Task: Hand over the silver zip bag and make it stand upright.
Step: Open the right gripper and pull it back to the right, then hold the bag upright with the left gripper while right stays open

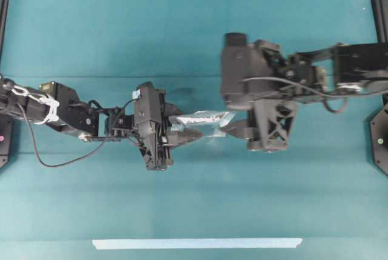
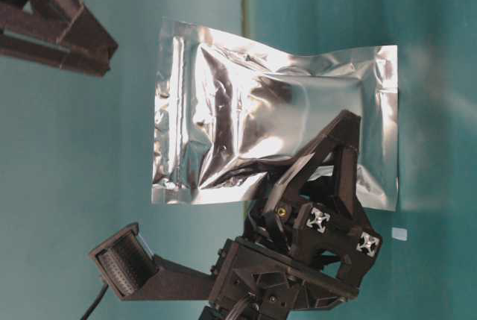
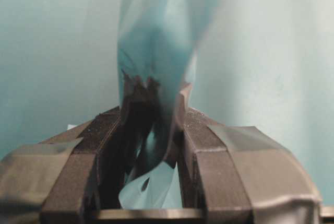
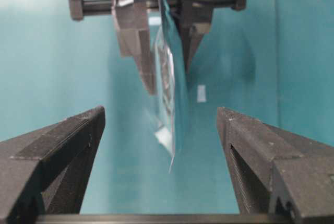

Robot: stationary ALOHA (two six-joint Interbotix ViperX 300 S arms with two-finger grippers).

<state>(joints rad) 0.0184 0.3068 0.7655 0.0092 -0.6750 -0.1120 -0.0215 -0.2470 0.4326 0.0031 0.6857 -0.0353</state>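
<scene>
The bag (image 1: 200,120) stood between the two arms, on the teal bench (image 1: 194,36), held edge-on to the overhead view. The left pincer (image 3: 151,125) was clamped on one end of it; the left wrist view showed the foil pinched between the two fingers (image 3: 203,145), with a crumpled tail poking back behind them. Held that way, the bag's flat faces pointed sideways, so its free end offered a thin edge that a second pincer could slide over.

The right pincer (image 4: 162,145) stood wide apart, facing the left one. In its own wrist view the bag's free edge (image 4: 172,130) lay in the middle of the gap, touching neither finger (image 4: 250,145). From overhead its fingertips seemed to overlap the bag's right end, but it was not gripping it.

The table-level view showed the bag (image 2: 276,133) as a wide, crinkled silver sheet, gripped along one edge by one pincer (image 2: 320,186).

The pale tape strip (image 1: 197,243) lay near the front edge, well apart from all this.

Judged from this, the hand-over was done; the bag was already upright, still held by the left pincer.
</scene>
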